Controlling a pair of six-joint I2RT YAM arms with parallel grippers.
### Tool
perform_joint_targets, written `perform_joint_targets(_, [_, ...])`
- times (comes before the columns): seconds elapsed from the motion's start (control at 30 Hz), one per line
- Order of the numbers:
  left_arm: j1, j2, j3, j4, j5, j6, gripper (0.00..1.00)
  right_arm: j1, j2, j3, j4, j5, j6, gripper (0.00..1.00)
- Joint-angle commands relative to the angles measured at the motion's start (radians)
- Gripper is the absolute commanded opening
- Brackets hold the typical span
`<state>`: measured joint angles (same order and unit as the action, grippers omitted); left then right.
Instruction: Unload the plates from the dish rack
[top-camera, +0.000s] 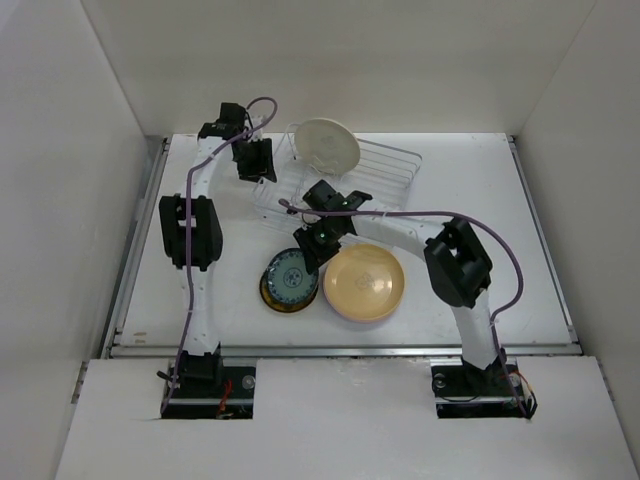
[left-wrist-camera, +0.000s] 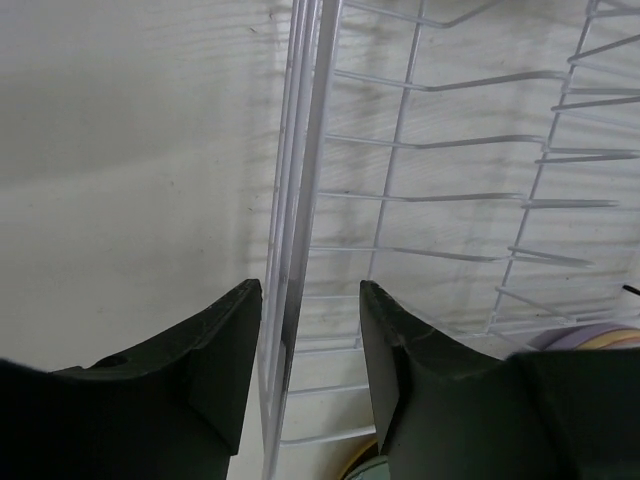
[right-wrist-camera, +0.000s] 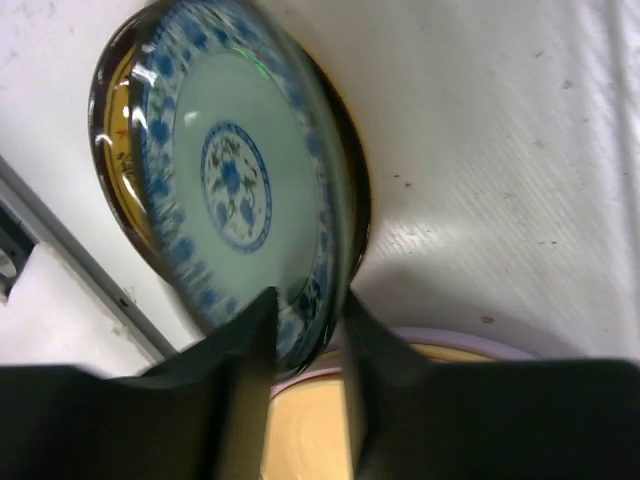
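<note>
The silver wire dish rack (top-camera: 390, 165) stands at the back of the table with a cream plate (top-camera: 328, 145) upright in its left part. My left gripper (top-camera: 260, 175) is open at the rack's left end, its fingers straddling the rack's rim wire (left-wrist-camera: 292, 230). My right gripper (top-camera: 310, 252) is opening around the rim of a blue-patterned plate (right-wrist-camera: 230, 180), tilted over the mustard-yellow plate (top-camera: 272, 300). In the right wrist view the right gripper (right-wrist-camera: 308, 305) has a finger on each side of that rim. A tan-yellow plate (top-camera: 365, 282) lies on a lavender one (right-wrist-camera: 470, 340) to the right.
White walls enclose the table on three sides. A metal rail (top-camera: 340, 350) runs along the near edge. The right arm's purple cable (top-camera: 500, 250) loops above the table's right half. The rack's right part (left-wrist-camera: 480, 180) holds only bare wires.
</note>
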<state>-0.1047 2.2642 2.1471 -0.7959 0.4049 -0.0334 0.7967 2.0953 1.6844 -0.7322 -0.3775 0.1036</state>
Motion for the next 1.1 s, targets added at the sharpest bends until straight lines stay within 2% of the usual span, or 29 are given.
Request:
perform_joint_targets(0.0, [-0.026,0.015,0.022,-0.039,-0.008,0.023,0.4,0.016,0.003,0.054,0.025,0.038,0.005,0.39])
perform_joint_targets(0.03, [-0.026,0.015,0.022,-0.051,0.003,0.023,0.33,0.027,0.003,0.054,0.001,0.061,0.005,0.49])
perform_joint_targets(0.13, [-0.026,0.037,0.022,-0.069,0.026,0.0,0.13,0.027,-0.006,0.054,-0.013,0.086,-0.014,0.6])
perform_joint_targets(0.17, [-0.026,0.037,0.022,-0.081,0.043,0.0,0.0,0.027,-0.006,0.054,-0.025,0.086,-0.015,0.6])
perform_joint_targets(0.33, [-0.026,0.037,-0.013,-0.104,0.054,-0.043,0.0,0.027,-0.07,0.083,-0.036,0.112,-0.033,0.65])
perform_joint_targets(0.47, [-0.026,-0.021,-0.111,-0.091,0.054,-0.118,0.0,0.027,-0.151,0.141,-0.033,0.147,-0.042,0.65])
perform_joint_targets(0.6, [-0.015,-0.087,-0.261,-0.022,0.086,-0.209,0.0,0.001,-0.224,0.216,0.026,0.115,-0.042,0.65])
perform_joint_targets(0.73, [-0.006,-0.138,-0.332,-0.011,0.086,-0.284,0.0,-0.079,-0.245,0.262,0.099,0.257,-0.031,0.65])
perform_joint_targets(0.8, [-0.006,-0.173,-0.369,-0.011,0.086,-0.344,0.0,-0.125,-0.178,0.34,0.108,0.438,-0.031,0.65])
perform_joint_targets(0.9, [-0.006,-0.198,-0.432,0.003,0.095,-0.393,0.0,-0.172,-0.086,0.489,0.122,0.586,-0.071,0.63])
perform_joint_targets(1.03, [-0.006,-0.219,-0.46,0.003,0.124,-0.424,0.0,-0.203,0.035,0.589,0.226,0.615,-0.166,0.65])
perform_joint_targets(1.07, [-0.006,-0.219,-0.46,0.003,0.124,-0.424,0.0,-0.215,0.07,0.604,0.252,0.615,-0.195,0.68])
